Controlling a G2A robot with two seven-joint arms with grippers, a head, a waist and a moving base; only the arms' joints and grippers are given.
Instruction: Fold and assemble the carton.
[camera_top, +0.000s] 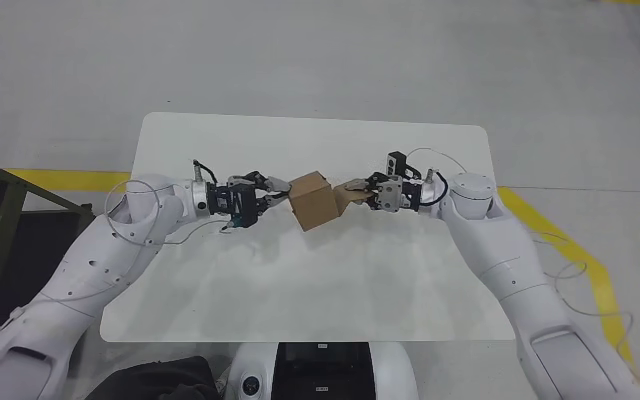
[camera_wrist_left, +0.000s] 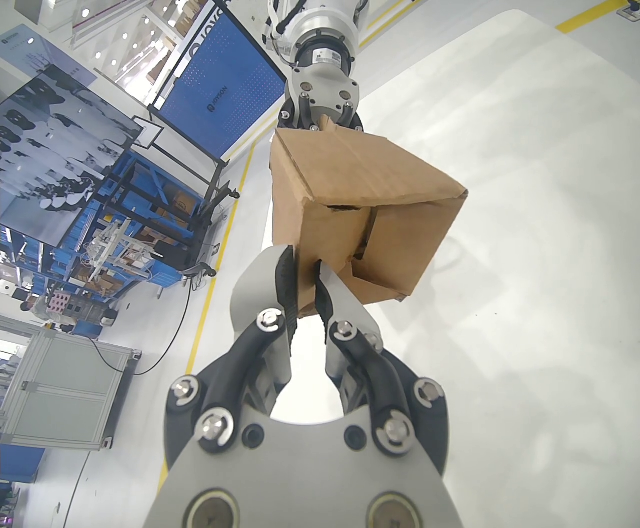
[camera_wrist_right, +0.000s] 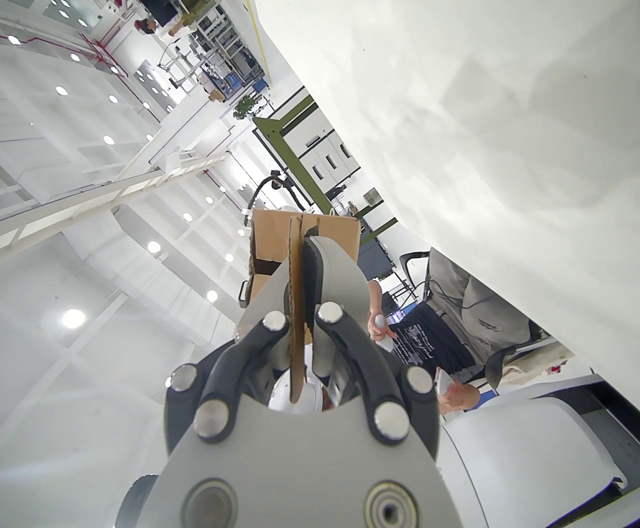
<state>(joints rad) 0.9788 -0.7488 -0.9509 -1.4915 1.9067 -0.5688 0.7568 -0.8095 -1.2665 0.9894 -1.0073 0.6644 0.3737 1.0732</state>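
Nearest, the left gripper (camera_wrist_left: 305, 270) is slightly open and opening at the brown corrugated cardboard carton (camera_wrist_left: 360, 200); a lower edge of one wall is seen between its ribbed black pads. The carton is held off the white, round-cornered table (camera_top: 300, 290), hung between the two arms over the table's middle. The hold looks chosen so that the box is braced from the far end while its flaps are worked.

On the near end, the flaps are seen folded inward but not seated. A dark gap is left along the top seam, and one flap corner is pushed in crookedly. By that, the closing is judged unfinished.

At the far end, the right gripper (camera_wrist_left: 322, 117) is clamped on a protruding flap. In its own wrist view the cardboard is seen edge-on between closed fingers. That flap is probably being used as a handle, to keep the body from twisting.

No label or print is seen on the carton's faces. Farther off, white lettering is carried on a blue perforated panel in a black frame (camera_wrist_left: 225, 95), and it is not read off here.
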